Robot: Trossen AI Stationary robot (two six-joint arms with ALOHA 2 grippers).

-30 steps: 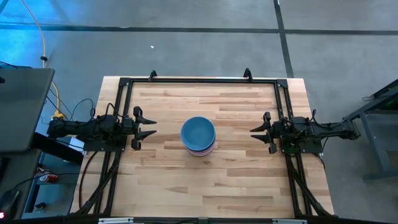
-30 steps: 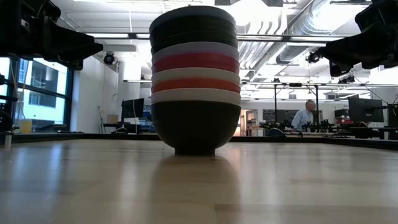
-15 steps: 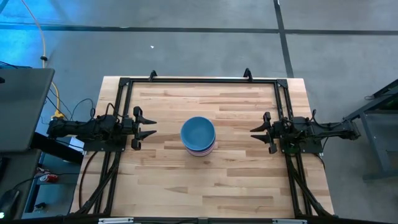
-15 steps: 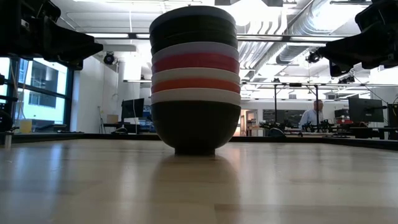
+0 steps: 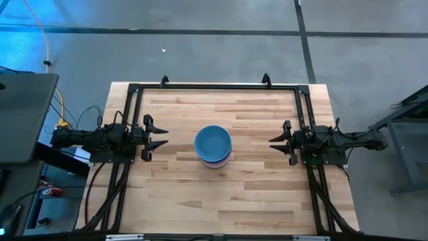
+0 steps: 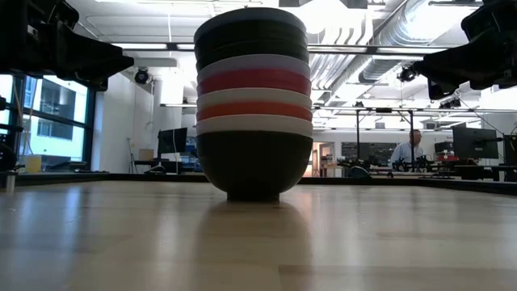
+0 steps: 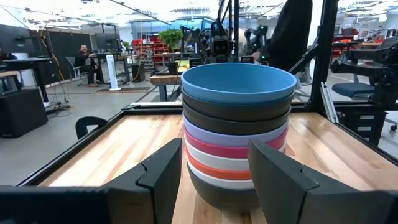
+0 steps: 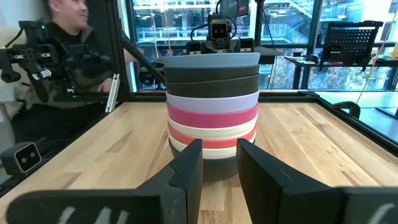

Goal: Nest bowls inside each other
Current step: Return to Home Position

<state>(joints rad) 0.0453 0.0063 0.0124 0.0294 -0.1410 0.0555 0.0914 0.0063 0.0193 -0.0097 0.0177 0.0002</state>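
The bowls (image 5: 213,146) stand nested in one stack at the table's middle. A blue bowl (image 7: 237,82) is on top. Below it show dark, lavender, magenta, white and red rims, and a dark bowl (image 6: 254,166) at the bottom rests on its foot on the wood. My left gripper (image 5: 162,136) waits at the table's left side, level and open, pointing at the stack from a distance (image 7: 214,168). My right gripper (image 5: 274,142) waits at the right side, also level, with a narrower gap between its fingers (image 8: 219,162). Neither touches the stack.
A black frame rail (image 5: 214,86) runs round the table's far, left and right sides. A dark screen (image 5: 23,117) stands off the table's left edge. A person (image 8: 59,56) sits beyond the left arm, and another person (image 6: 408,150) is far off in the room.
Both arms and the stack have kept still. The far-off person in the low view has walked a little to the right.
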